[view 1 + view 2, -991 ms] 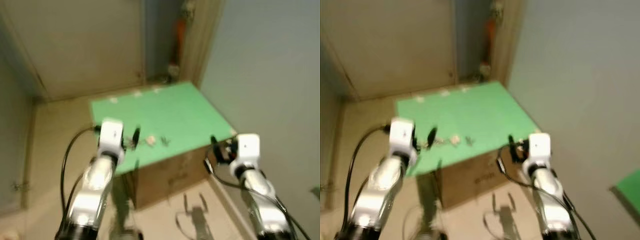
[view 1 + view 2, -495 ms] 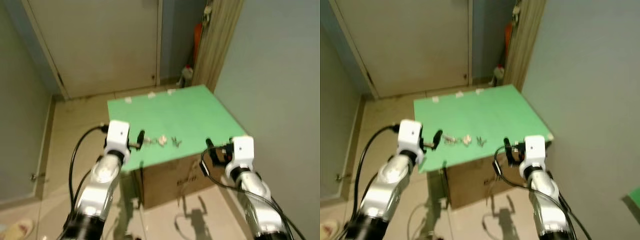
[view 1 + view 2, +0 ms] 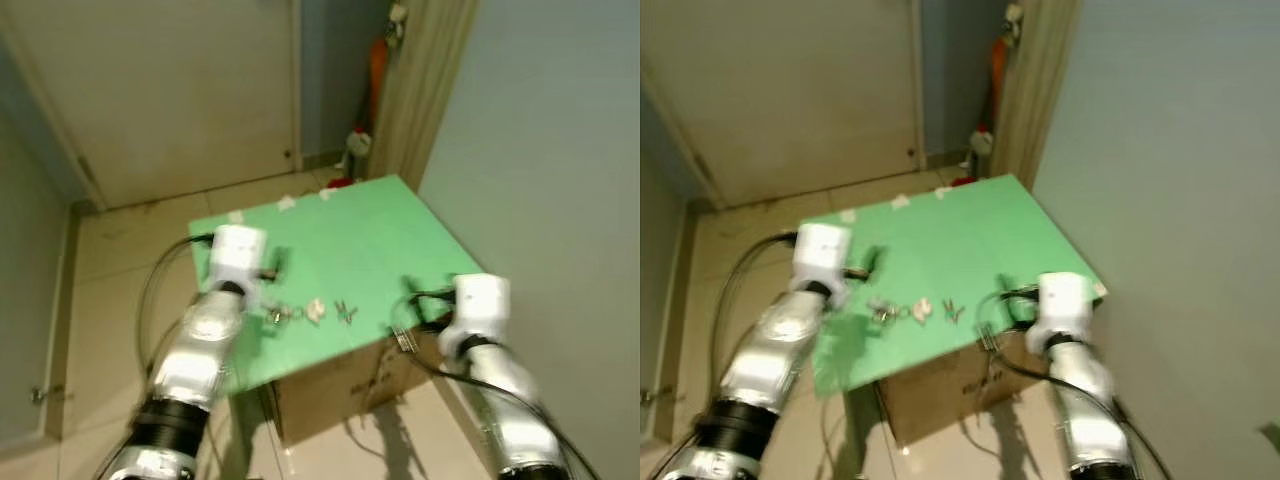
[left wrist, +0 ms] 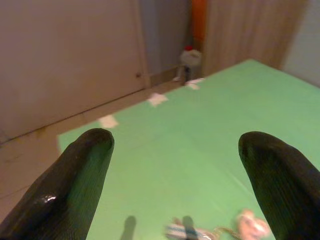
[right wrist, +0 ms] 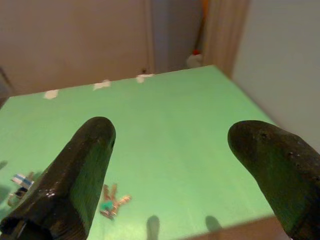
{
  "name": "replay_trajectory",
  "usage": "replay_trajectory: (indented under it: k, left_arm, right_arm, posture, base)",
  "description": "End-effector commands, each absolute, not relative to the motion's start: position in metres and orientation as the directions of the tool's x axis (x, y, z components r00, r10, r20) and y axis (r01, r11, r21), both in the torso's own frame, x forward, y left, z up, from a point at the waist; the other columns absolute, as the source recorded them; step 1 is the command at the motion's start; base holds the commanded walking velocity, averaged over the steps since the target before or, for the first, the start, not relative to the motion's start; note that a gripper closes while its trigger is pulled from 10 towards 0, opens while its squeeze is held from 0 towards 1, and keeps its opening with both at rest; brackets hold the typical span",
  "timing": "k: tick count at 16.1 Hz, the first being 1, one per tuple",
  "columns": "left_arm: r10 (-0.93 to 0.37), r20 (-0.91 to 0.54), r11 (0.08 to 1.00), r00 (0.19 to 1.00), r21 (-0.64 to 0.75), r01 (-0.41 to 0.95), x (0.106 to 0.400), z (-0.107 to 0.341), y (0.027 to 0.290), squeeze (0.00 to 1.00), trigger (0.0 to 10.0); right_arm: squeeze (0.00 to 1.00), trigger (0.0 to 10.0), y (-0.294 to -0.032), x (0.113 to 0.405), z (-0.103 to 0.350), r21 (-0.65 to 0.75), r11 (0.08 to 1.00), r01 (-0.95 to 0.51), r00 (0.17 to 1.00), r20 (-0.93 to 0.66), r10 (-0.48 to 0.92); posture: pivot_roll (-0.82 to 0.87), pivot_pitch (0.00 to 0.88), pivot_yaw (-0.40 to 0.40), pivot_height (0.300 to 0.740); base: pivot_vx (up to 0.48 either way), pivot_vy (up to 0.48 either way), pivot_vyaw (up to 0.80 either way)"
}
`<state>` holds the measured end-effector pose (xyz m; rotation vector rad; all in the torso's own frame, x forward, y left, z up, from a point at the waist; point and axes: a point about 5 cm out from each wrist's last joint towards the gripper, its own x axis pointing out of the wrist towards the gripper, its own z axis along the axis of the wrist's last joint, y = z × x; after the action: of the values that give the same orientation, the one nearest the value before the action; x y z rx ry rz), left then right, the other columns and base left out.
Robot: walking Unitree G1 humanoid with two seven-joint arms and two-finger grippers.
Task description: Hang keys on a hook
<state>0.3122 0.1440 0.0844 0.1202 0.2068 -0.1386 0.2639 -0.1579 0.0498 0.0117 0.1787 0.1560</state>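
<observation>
The keys (image 3: pixel 310 311) lie loose on the green top (image 3: pixel 370 230) of a cardboard box (image 3: pixel 350 385), near its front edge, in the lower centre of the head views. They form a small cluster: a bunch at (image 3: pixel 883 311), a pale tag (image 3: pixel 923 309) and a further piece (image 3: pixel 955 311).

The left gripper (image 4: pixel 175 165) hangs over the left part of the top, fingers (image 4: pixel 75 175) spread wide and holding nothing. The keys sit well below and ahead of the gap between them, not touching.

The right gripper (image 5: pixel 170 165) is at the front right corner of the box, fingers (image 5: pixel 80 165) likewise parted and empty. The keys lie towards the lower left of its wrist view (image 5: pixel 112 204), beside the nearer finger, apart from it.

Against the frame half a second ago, the camera has shifted, the view is more blurred, and both arms now reach further over the top.

Behind the box: a closed door (image 3: pixel 170 90), a curtain (image 3: pixel 425 90), an orange object (image 3: pixel 378 65) and a small bottle (image 3: pixel 357 145) on the tiled floor (image 3: pixel 110 270). A plain wall (image 3: pixel 560 150) fills the right. White scraps (image 3: pixel 286 203) mark the top's far edge.
</observation>
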Motion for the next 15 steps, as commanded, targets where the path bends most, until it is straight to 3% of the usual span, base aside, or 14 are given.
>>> replay_trajectory:
  k: [1, 3, 5, 7, 11, 15]
  left_arm:
    - [-0.153, -0.207, 0.980, 0.966, 0.096, 0.176, 0.313, 0.086, 0.133, 0.00, 10.0]
    - [-0.168, -0.216, 0.972, 0.962, 0.127, 0.198, 0.314, 0.083, 0.128, 0.00, 10.0]
    - [-0.266, -0.285, 0.935, 0.921, 0.156, 0.318, 0.324, 0.072, 0.108, 0.00, 10.0]
    - [-0.294, -0.351, 0.923, 0.889, 0.139, 0.360, 0.328, 0.058, 0.098, 0.00, 10.0]
    - [-0.255, -0.443, 0.929, 0.860, 0.133, 0.344, 0.324, 0.035, 0.085, 0.00, 10.0]
    - [-0.201, -0.516, 0.927, 0.832, 0.173, 0.332, 0.307, 0.010, 0.084, 0.00, 10.0]
  right_arm:
    - [0.00, 10.0, -0.170, 0.263, 0.052, 0.004, 0.992, -0.126, 0.978, -0.169, 0.125]
    - [0.00, 10.0, -0.171, 0.261, 0.051, 0.006, 0.992, -0.129, 0.975, -0.180, 0.128]
    - [0.00, 10.0, -0.169, 0.258, 0.049, 0.010, 0.990, -0.141, 0.971, -0.194, 0.141]
    - [0.00, 10.0, -0.170, 0.249, 0.050, 0.001, 0.988, -0.155, 0.967, -0.203, 0.152]
    - [0.00, 10.0, -0.205, 0.201, 0.055, -0.071, 0.988, -0.140, 0.952, -0.284, 0.114]
    - [0.00, 10.0, -0.243, 0.131, 0.082, -0.123, 0.990, -0.070, 0.926, -0.376, 0.018]
  posture:
    - [-0.06, 0.000, -0.005, 0.740]
    - [-0.06, 0.000, -0.013, 0.740]
    - [-0.07, 0.005, -0.032, 0.740]
    - [-0.11, 0.058, -0.053, 0.740]
    - [-0.26, 0.166, -0.117, 0.740]
    - [-0.43, 0.270, -0.216, 0.740]
  base:
    - [0.480, 0.000, 0.00]
    - [0.240, 0.000, 0.00]
    - [0.000, 0.000, 0.00]
    - [0.000, 0.000, 0.00]
    - [0.000, 0.000, 0.00]
    - [0.000, 0.000, 0.00]
